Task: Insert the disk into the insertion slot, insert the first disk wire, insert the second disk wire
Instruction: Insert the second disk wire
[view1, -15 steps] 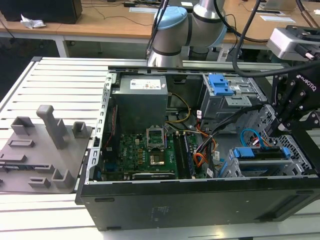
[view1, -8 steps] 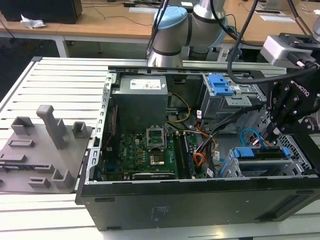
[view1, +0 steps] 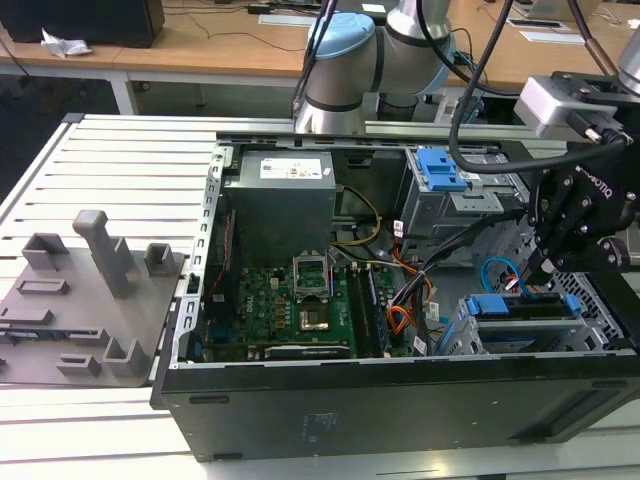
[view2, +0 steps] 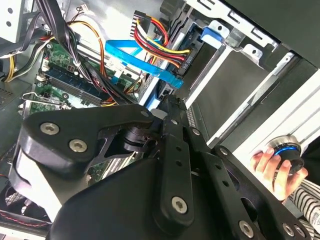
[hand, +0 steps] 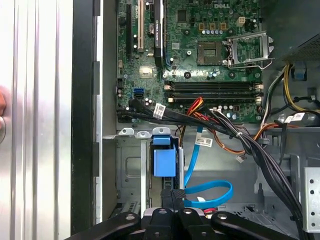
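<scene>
Setting: office desks in the back, open computer case (view1: 400, 400) lying on a slatted metal table (view1: 120, 170), grey fixture block (view1: 90, 290) at the exterior view's left.
Disk: looks already seated in the metal bay (view1: 600, 320) at the exterior view's right, blue carrier edge (view1: 520, 305) showing. In the first wrist view the blue tab (hand: 164, 161) sits in the bay's mouth.
Power wires: red, orange and black bundle (view2: 162, 42) runs to a plug at the drive end, seems plugged in, though I can't be sure.
Blue cable: light-blue cable (hand: 210, 192) loops just beside the drive, right under the gripper (hand: 172, 197).
Gripper: fingers drawn close together at the drive's rear, near the blue cable's plug. Whether they pinch it, I cannot tell.
Handling: I'd guess the cable is floppy and light, with a small, fragile plug. Best taken by the plug body, not the cord.
In the way: thick black cable bundle (hand: 240, 140) crossing just beside the bay, motherboard (hand: 200, 55) beyond.
Also: a person's hand (view2: 272, 167) on a knob outside the case.
</scene>
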